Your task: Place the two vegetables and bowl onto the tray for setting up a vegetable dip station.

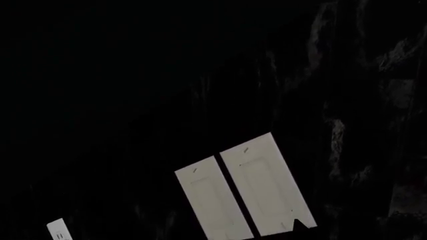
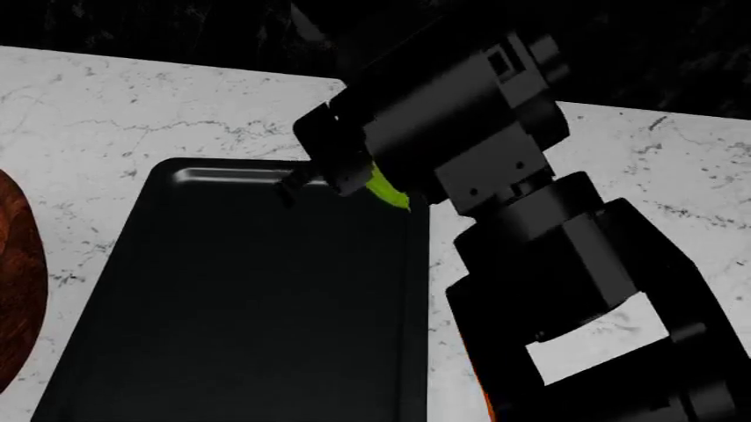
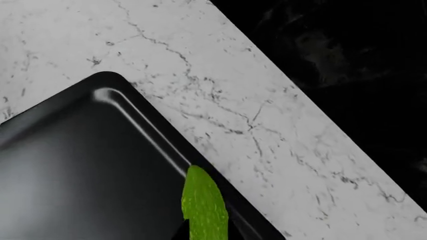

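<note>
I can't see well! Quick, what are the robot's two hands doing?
Left: not in view.
Right gripper: shut on the cucumber, above the tray.

A white marble countertop (image 2: pixel 176 105) with thin grey veins runs under everything — past its far edge, darkness. Two pale panelled cabinet doors (image 1: pixel 243 187) stand side by side.

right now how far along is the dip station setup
Nothing shows on the tray yet: its visible surface is bare. In hand: the right tool carries the cucumber over the tray's far right corner, apparently not yet set down. Left: the bowl sits on the counter beside the tray, and an orange sliver by the right arm may be the carrot.
</note>
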`<state>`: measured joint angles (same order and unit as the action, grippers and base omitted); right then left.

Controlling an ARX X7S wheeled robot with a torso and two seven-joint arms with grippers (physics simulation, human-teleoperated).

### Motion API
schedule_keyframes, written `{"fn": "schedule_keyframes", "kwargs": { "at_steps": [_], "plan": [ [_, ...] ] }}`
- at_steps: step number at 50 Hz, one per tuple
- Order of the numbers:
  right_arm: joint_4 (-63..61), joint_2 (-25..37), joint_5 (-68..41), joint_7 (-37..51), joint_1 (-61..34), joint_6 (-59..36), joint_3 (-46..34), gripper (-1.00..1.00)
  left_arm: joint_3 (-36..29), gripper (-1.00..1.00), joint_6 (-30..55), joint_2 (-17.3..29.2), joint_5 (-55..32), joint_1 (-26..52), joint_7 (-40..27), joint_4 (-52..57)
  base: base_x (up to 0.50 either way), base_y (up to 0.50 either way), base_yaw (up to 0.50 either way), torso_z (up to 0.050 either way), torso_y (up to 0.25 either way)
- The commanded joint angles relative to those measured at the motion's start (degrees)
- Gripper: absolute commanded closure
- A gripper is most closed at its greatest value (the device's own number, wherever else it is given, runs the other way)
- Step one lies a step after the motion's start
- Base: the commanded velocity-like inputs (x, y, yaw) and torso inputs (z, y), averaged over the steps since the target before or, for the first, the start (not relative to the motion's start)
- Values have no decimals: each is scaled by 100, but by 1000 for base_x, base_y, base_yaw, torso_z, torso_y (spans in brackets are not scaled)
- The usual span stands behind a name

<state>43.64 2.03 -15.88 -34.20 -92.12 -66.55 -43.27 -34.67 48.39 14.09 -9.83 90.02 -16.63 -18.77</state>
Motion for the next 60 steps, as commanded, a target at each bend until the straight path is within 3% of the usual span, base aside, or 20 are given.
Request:
{"fn": "schedule_keyframes", "kwargs": {
  "at_steps": [1, 4, 5, 21, 31, 34, 36, 43, 48, 53, 60],
  "plan": [
    [351, -164, -421, -12, 162, 416, -443, 100, 236, -100, 101, -116, -174, -16, 175, 49, 0, 0, 0, 0, 0],
    [244, -117, -506, 12, 199, 381, -499, 100, 238, -100, 147, -113, -188, -10, 172, 100, 0, 0, 0, 0, 0],
    [143, -85, -529, -3, 212, 371, -517, -100, 246, -100, 146, -112, -192, -28, 159, 121, 0, 0, 0, 0, 0],
    [41, 1, -712, 223, 128, 322, -492, -100, 234, -100, 208, -101, -227, -9, 154, 223, 0, 0, 0, 0, 0],
    [-1602, 759, -1065, 790, -568, -1143, 246, -100, 282, -100, 387, -60, -269, -31, 88, 442, 0, 0, 0, 0, 0],
    [-2118, 954, -1080, 1219, -514, -1708, 567, -100, 251, -100, 405, -47, -272, -19, 110, 503, 0, 0, 0, 0, 0],
    [-2502, 1021, -1059, 1784, -443, -2309, 1185, -100, 261, -100, 539, -3, -291, -47, 80, 741, 0, 0, 0, 0, 0],
    [-2790, 2573, -6964, 7256, -632, -2331, 1135, -100, 419, -100, 1124, 124, -488, -147, 24, 1663, 0, 0, 0, 0, 0],
    [-3356, 3320, -10206, 9773, -450, -2028, 574, -100, 486, -100, 1355, 202, -539, -197, -44, 2061, 0, 0, 0, 0, 0],
    [-4080, 4024, -11547, 10727, -284, -1280, 207, -100, 595, -100, 1529, 193, -615, -219, -100, 2297, 0, 0, 0, 0, 0],
    [-4833, 4576, -12216, 11197, 19, -750, 38, -100, 728, -100, 1743, 220, -710, -278, -157, 2606, 0, 0, 0, 0, 0]
  ]
}}
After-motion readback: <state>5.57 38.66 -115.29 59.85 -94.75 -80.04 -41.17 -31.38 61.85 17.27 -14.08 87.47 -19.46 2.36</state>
